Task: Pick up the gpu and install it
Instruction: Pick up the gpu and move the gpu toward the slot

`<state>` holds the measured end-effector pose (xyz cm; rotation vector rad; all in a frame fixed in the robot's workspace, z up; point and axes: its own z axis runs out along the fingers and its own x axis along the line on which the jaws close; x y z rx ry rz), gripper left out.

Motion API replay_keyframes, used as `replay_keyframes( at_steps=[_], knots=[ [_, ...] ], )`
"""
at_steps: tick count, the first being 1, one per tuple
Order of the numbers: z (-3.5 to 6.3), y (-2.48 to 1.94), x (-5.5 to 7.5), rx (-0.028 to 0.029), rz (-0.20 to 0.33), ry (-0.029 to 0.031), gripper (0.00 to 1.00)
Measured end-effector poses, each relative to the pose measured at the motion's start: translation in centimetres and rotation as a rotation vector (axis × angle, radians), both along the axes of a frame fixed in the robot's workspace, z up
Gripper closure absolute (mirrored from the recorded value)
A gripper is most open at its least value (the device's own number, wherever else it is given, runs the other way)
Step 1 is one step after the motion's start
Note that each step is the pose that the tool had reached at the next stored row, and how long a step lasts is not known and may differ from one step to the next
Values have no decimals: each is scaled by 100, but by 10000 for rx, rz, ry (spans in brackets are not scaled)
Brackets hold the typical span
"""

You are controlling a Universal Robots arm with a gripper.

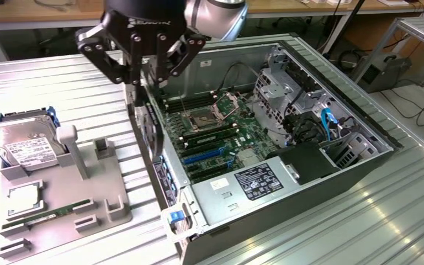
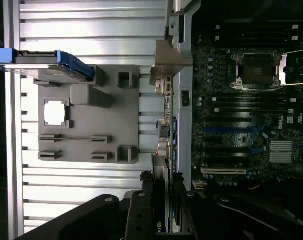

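Jaws clamped on the gpu (image 1: 152,138), dangling right at the case (image 1: 205,69) wall. Could easily clip it.

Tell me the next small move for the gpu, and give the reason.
Probably shift the hand toward the exterior view's right, without lowering yet. It grips the gpu upright at the computer case's rear wall, short of the blue expansion slots on the motherboard, so lowering now would likely hit the wall.
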<state>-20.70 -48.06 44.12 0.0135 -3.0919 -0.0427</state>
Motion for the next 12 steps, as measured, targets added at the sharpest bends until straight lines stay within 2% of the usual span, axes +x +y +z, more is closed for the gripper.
replay_keyframes(
  at_steps=[12],
  knots=[
    [-31, 0, 583, 6, -1, 9, 74]
  ],
)
